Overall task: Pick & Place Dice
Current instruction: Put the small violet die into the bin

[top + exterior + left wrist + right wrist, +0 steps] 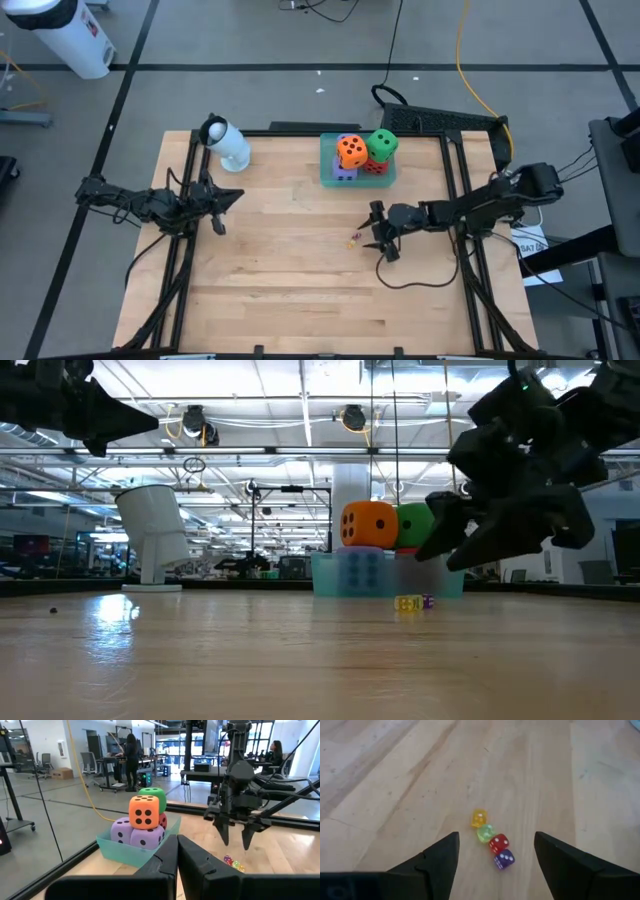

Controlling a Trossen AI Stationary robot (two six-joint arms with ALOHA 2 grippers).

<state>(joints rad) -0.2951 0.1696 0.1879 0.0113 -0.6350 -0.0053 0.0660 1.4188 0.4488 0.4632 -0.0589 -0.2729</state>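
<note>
Four small dice (491,839) lie touching on the bench (280,270) under the right end effector (496,851), fingers apart. Straddle one end die, probably purple, then close; left end effector (217,226) waits pinched together.

Wooden table (280,270): tray (328,172), small dice (491,839).

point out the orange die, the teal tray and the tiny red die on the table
orange die (144,812): left wrist view, its pip face
teal tray (116,851): left wrist view, its front wall
tiny red die (498,843): right wrist view, its top face
</note>
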